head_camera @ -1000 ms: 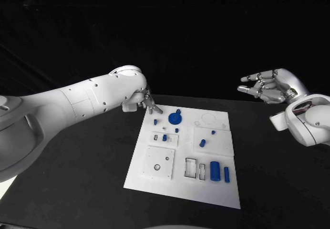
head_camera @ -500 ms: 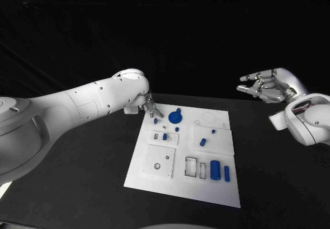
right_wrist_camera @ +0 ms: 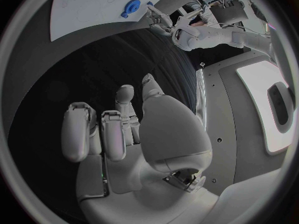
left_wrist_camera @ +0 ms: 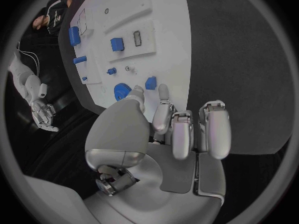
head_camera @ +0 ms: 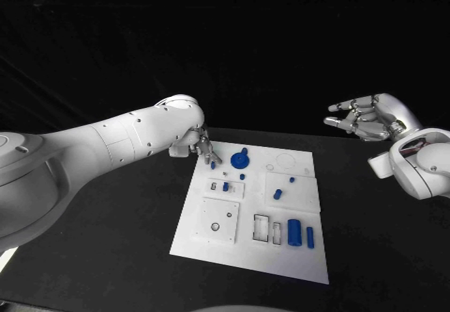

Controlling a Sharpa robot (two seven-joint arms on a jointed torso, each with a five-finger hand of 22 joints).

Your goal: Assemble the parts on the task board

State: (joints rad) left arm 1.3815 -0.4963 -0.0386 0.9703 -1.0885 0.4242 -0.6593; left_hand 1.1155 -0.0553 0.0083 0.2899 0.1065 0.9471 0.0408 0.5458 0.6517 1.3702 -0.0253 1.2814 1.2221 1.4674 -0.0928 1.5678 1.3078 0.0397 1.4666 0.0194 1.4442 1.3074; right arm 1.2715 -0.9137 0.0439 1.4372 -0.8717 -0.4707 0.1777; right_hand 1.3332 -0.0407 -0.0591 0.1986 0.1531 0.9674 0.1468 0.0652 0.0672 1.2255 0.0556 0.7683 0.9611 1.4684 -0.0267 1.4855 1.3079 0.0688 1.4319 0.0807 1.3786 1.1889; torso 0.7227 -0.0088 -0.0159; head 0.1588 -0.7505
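White task board (head_camera: 214, 244), blue parts (head_camera: 293, 231) (table (head_camera: 103, 260) seemingly black).

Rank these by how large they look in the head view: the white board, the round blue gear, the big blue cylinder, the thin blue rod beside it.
1. White board.
2. Round blue gear and big blue cylinder: alike in apparent size, so unranked.
3. Thin blue rod.

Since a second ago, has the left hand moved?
Yes. The left hand has crept down and slightly inward over the task board's far left corner, toward the small blue part.
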